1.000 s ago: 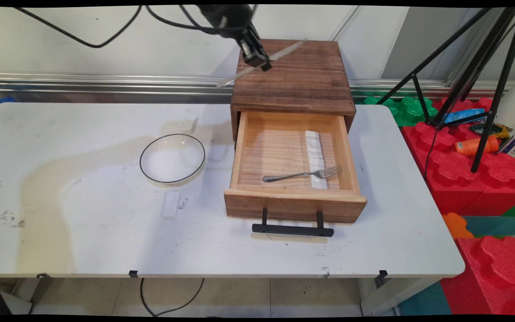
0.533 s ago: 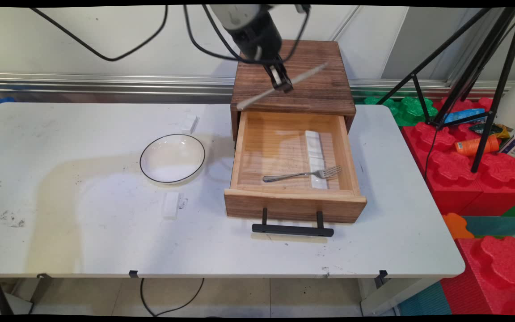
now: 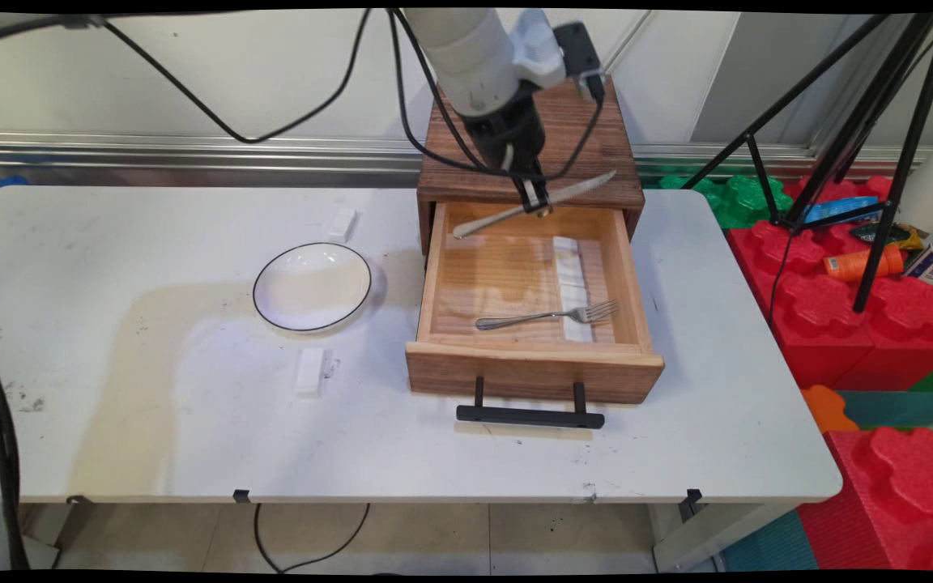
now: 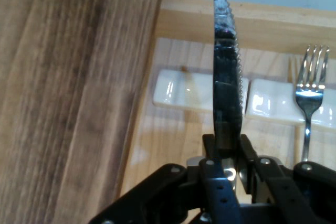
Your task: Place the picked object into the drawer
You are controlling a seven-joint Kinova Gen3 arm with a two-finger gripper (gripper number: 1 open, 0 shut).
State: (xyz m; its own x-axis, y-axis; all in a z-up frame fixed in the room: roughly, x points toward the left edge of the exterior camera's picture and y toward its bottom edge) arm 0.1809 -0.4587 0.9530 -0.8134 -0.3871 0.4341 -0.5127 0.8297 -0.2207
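A: What is gripped by the claw [image 3: 538, 205]?
B: A knife [image 3: 533, 204] is pinched mid-length between closed fingers, held above the back of the open drawer [image 3: 531, 283], upper centre of the frame

A: What else is seen inside?
B: A fork [image 3: 549, 316] laid across a white rest [image 3: 573, 287]; a plate [image 3: 312, 287] is seen on the worktop [image 3: 191, 421], left of centre

A: What would be judged careful handling?
B: The blade is best kept level, clear of the cabinet edge

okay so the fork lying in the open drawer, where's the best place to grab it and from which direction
Probably the handle's middle, coming straight down. The fork lies flat across the drawer floor; its tines sit on the white rest, so the handle side looks freer. The tool is currently shut on a knife.
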